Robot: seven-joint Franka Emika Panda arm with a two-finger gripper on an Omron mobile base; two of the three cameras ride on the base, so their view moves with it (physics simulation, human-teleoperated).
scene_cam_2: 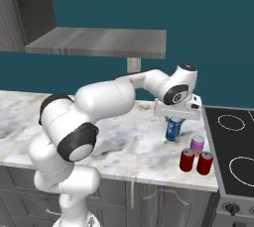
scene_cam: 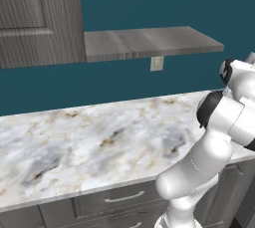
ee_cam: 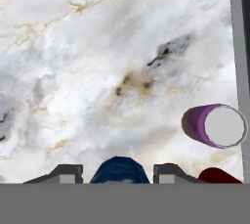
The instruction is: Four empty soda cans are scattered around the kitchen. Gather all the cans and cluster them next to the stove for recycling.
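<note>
The end effector [scene_cam_2: 173, 124] was clamped around a blue can [scene_cam_2: 173, 130] lifted above the marble table [scene_cam_2: 124, 144] near the stove [scene_cam_2: 233, 146]; at its four o'clock sat the purple can [scene_cam_2: 197, 144] and two red cans [scene_cam_2: 187, 160].

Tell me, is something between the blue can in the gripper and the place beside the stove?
Nothing visible blocks it. The blue can sits in the gripper; bare counter lies before the purple can, two red cans and stove.

Blue can [scene_cam_2: 173, 129], purple can [scene_cam_2: 197, 144], two red cans [scene_cam_2: 187, 160], marbled white counter [scene_cam_2: 134, 141]
</note>
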